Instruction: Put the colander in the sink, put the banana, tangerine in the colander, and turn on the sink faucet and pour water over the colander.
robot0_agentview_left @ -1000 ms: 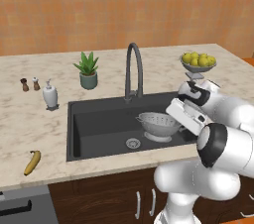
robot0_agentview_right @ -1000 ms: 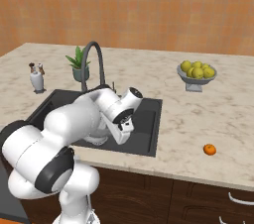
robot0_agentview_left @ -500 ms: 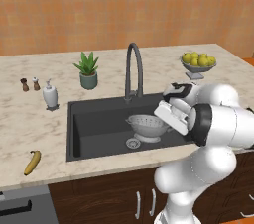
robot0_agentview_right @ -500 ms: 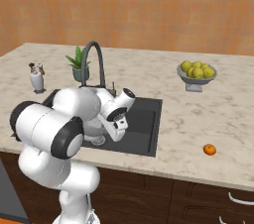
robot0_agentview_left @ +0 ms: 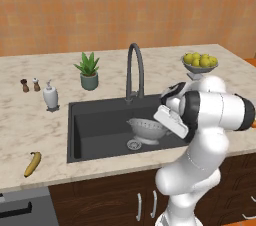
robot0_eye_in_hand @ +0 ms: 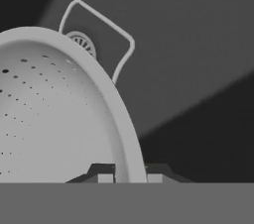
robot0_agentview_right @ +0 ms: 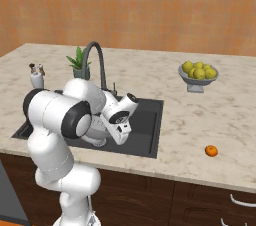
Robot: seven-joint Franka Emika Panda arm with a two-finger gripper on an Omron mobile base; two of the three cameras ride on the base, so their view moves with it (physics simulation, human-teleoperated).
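Colander (robot0_agentview_left: pixel 146 129) low inside sink (robot0_agentview_left: pixel 95 120), beside drain (robot0_agentview_left: pixel 133 144). Gripper (robot0_eye_in_hand: pixel 127 177) fingers straddle colander rim, gripping it. Banana (robot0_agentview_left: pixel 32 163) on counter left of sink. Tangerine (robot0_agentview_right: pixel 211 150) on counter well right of sink.

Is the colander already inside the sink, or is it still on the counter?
Inside. The colander is still held low in the sink basin beside the drain.

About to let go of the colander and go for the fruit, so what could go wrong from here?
The gripper straddles the colander rim, so pulling away before opening fully could tip or drag it across the sink. The banana lies near the counter's front edge; a clumsy grasp may knock it off. The tangerine is round and could roll.
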